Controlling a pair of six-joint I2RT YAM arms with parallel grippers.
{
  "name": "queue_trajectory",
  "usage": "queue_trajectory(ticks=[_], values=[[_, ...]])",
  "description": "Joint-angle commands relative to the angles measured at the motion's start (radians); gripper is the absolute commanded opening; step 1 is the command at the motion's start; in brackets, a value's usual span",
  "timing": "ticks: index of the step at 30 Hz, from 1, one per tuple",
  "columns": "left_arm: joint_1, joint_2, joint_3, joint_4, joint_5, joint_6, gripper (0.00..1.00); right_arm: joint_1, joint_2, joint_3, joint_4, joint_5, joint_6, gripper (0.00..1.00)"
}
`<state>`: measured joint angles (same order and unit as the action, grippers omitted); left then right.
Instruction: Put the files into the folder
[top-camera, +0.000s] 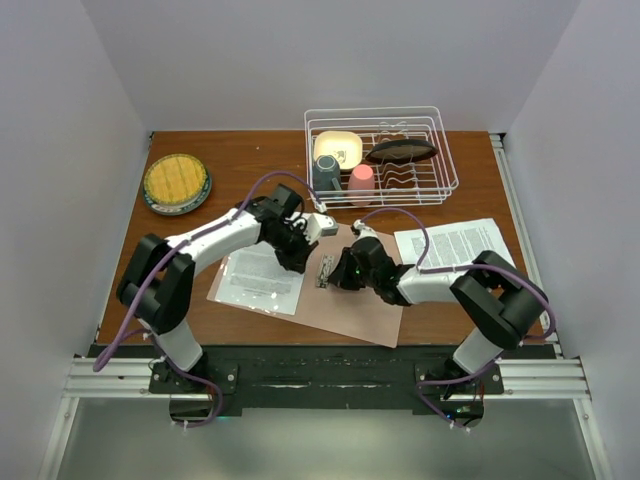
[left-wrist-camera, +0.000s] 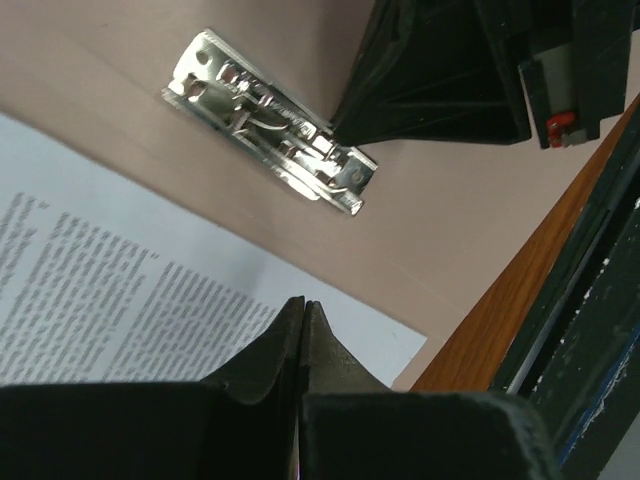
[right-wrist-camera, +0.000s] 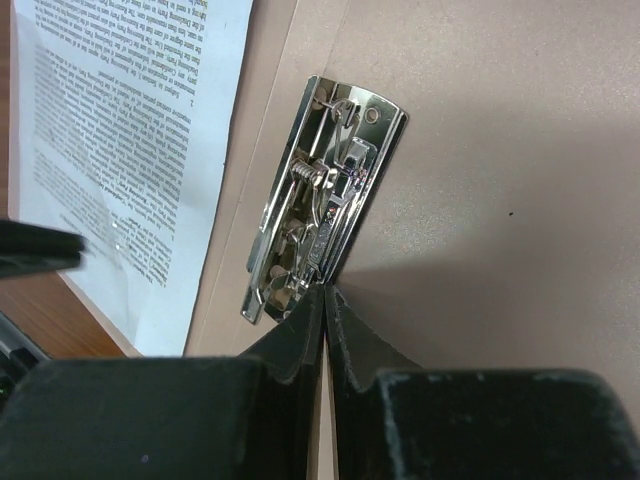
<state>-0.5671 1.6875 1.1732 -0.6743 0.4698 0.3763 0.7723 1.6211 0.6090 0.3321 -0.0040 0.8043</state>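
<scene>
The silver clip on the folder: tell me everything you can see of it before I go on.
The clip is a long, narrow, shiny metal plate with a spring, a lever and rivets. It lies flat on the open pink folder, just beside the fold line. The printed sheet lies alongside it, apart from it and not under it. The right gripper, fingers together, touches the clip's near end; whether it pinches the lever is unclear.
</scene>
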Motion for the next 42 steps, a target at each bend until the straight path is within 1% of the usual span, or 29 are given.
queue_trajectory(ticks=[1, 3, 4, 5, 7, 8, 12, 16, 23, 30, 37, 42], values=[[-0.033, 0.043, 0.039, 0.002, 0.046, -0.023, 0.0, 0.005, 0.043, 0.017, 0.019, 0.007, 0.01, 0.04], [-0.04, 0.049, 0.026, 0.027, 0.04, -0.042, 0.1, 0.008, 0.049, 0.014, 0.033, 0.007, 0.024, 0.03], [-0.045, 0.054, 0.026, 0.031, 0.041, -0.046, 0.1, 0.008, 0.06, 0.014, 0.036, 0.007, 0.029, 0.02], [-0.05, 0.061, 0.026, 0.033, 0.036, -0.051, 0.1, 0.013, 0.063, 0.011, 0.036, 0.007, 0.036, 0.01], [-0.05, 0.066, 0.017, 0.059, 0.027, -0.063, 0.01, 0.016, 0.066, 0.003, 0.045, 0.019, 0.053, 0.0], [-0.05, 0.069, 0.014, 0.068, 0.018, -0.071, 0.0, 0.019, 0.063, -0.008, 0.051, 0.025, 0.056, 0.0], [-0.048, 0.066, -0.015, 0.134, 0.03, -0.109, 0.0, 0.027, 0.069, -0.021, 0.062, 0.048, 0.076, 0.0], [-0.048, 0.06, -0.081, 0.211, 0.024, -0.178, 0.0, 0.028, 0.085, -0.037, 0.082, 0.067, 0.099, 0.0], [-0.043, 0.054, -0.141, 0.272, 0.023, -0.203, 0.0, 0.03, 0.098, -0.069, 0.117, 0.098, 0.124, 0.0], [-0.028, 0.067, -0.103, 0.271, 0.056, -0.208, 0.0, 0.03, 0.128, -0.071, 0.128, 0.093, 0.127, 0.0], [0.007, 0.054, -0.103, 0.265, 0.09, -0.203, 0.0, 0.03, 0.132, -0.074, 0.122, 0.096, 0.127, 0.0], [0.012, 0.046, -0.109, 0.272, 0.108, -0.205, 0.0, 0.03, 0.135, -0.074, 0.119, 0.098, 0.128, 0.0]])
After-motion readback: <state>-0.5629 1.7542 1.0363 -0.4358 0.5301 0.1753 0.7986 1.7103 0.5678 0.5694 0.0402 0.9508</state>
